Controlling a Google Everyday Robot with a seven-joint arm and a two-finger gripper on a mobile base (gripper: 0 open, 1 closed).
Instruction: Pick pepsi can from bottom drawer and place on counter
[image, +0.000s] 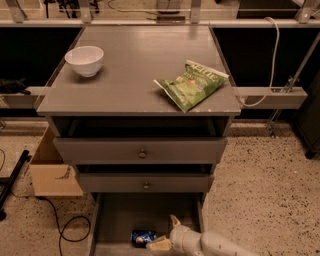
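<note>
Speckled floor around a grey cabinet, its counter (135, 70) carrying a white bowl (84, 60) and a green chip bag (192, 84), two knobbed drawers shut beneath

Lowest of all, bottom drawer (120, 220) pulled open, pepsi can (143, 238) lying on its side near the front

Gripper (165, 235) reaching in from the right, fingers spread wide, one above and one just beside the can, not clamped

Reach step underway, probably; next calls for sliding further around the can, then squeezing before lifting to the counter

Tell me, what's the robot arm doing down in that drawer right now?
Gripper open, low in bottom drawer, beside pepsi can. Can lying flat, not gripped. Nothing blocking.
</note>
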